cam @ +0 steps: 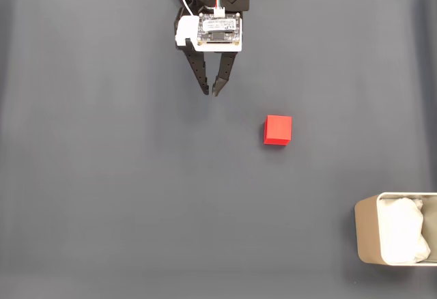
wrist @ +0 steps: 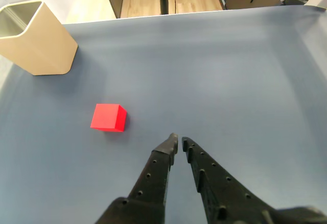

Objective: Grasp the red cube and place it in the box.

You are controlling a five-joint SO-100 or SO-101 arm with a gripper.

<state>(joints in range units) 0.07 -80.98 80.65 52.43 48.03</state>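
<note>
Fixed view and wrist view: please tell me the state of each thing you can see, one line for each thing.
Red cube: resting flat on the grey table cover, free, not touched by the hand.
Box: upright, open at the top, white soft material inside, no cube in it.
Hand: empty, fingers almost closed with a narrow gap at the tips, apart from the cube.
Grey table cover: laid flat.
</note>
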